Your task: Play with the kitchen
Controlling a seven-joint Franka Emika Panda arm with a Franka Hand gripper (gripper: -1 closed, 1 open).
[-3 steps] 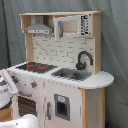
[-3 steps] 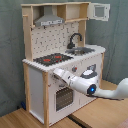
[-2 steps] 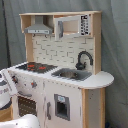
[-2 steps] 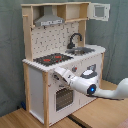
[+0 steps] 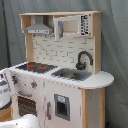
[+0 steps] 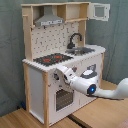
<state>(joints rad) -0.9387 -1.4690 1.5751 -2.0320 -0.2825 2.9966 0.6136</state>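
Reaching in from the second exterior view's right, your arm (image 6: 102,90) had its gripper (image 6: 60,76) pressed against the kitchen (image 6: 62,60), at the knob panel just below the stovetop (image 6: 50,59) and above the oven door (image 6: 62,98). You could not tell how far its jaws were parted. Your kitchen stood upright on the wooden tabletop (image 6: 20,120), faucet (image 5: 84,58) over the sink (image 5: 72,74).

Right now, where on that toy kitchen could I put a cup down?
The rounded counter end beside the sink and faucet is bare. The stovetop lies open too, but the claw crowds the knob panel below it.
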